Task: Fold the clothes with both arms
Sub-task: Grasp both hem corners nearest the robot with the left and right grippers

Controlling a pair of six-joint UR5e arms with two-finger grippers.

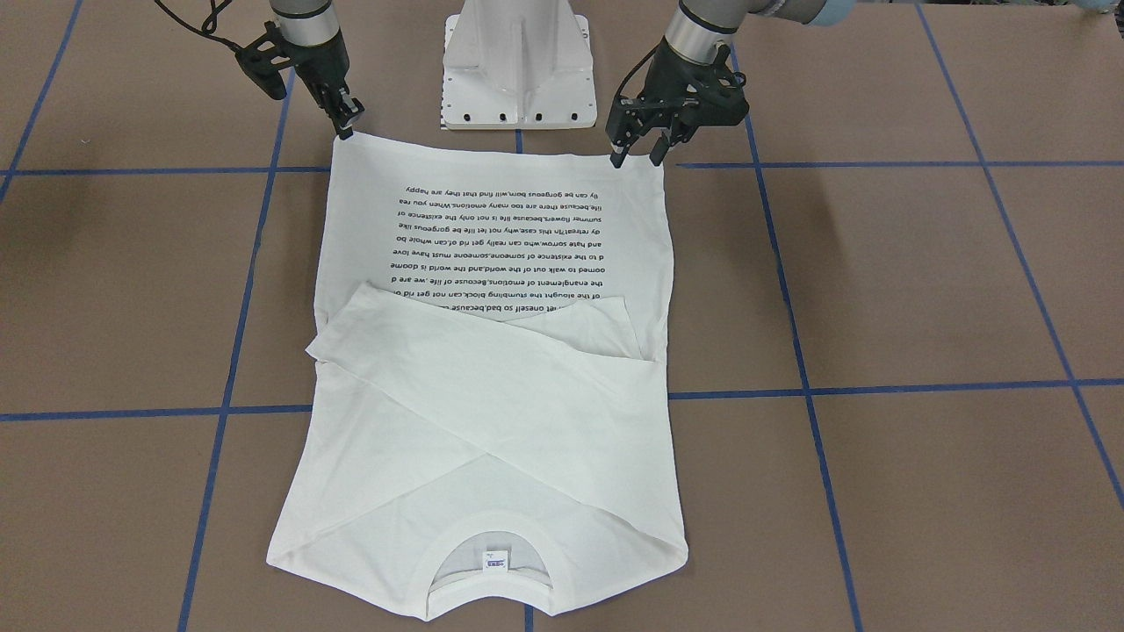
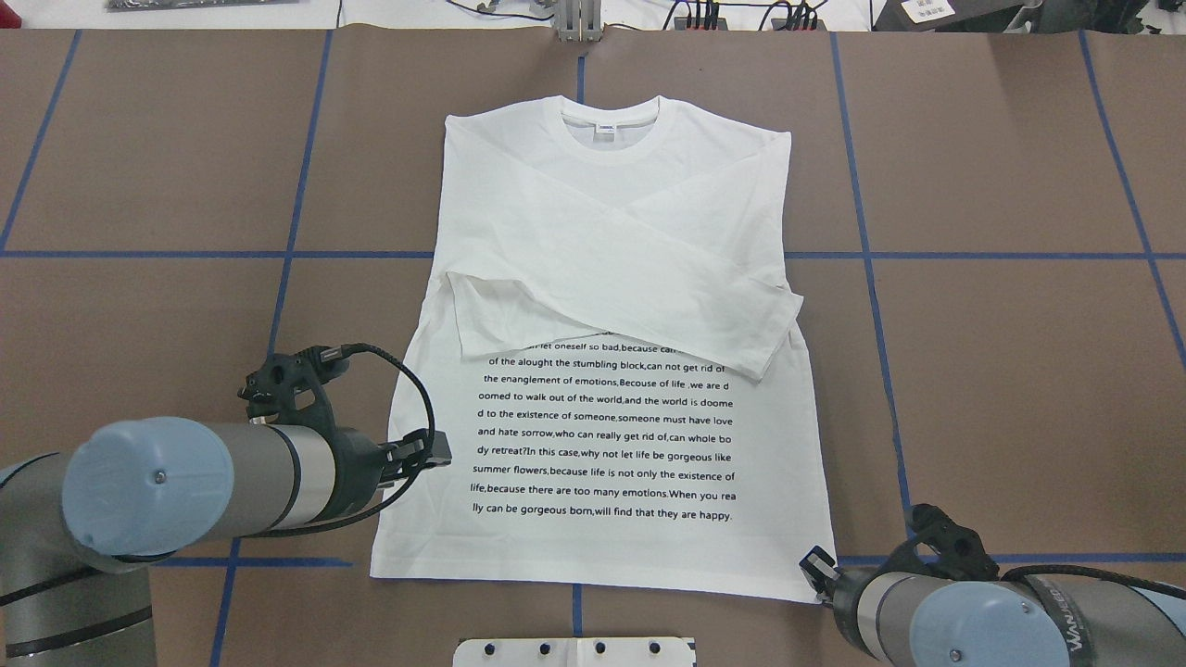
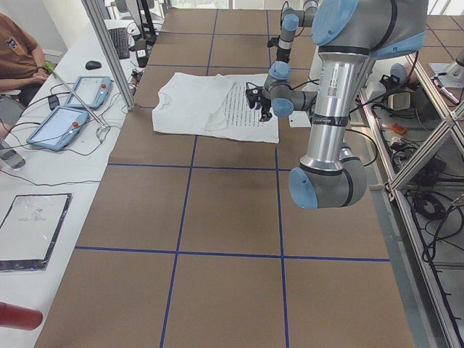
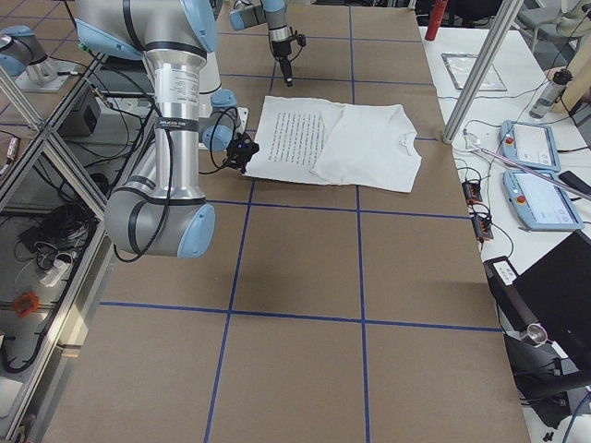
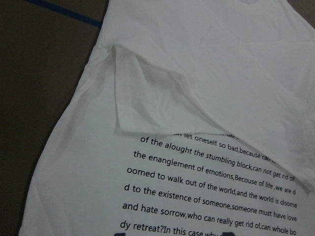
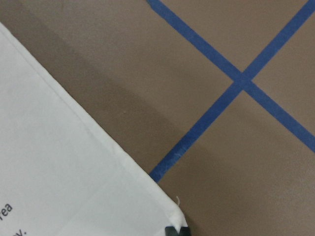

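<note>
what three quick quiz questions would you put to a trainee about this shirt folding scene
1. True or false: the T-shirt lies with its printed text facing up.
2. Pick one. The sleeves are: A) hanging off the table edge; B) folded in and crossed over the chest; C) spread straight out to the sides.
3. Short answer: of the left gripper and the right gripper, which shows its fingers plainly apart in the front-facing view?

Key
1. True.
2. B.
3. The left gripper. It is still above the shirt; the right gripper is at a hem corner.
</note>
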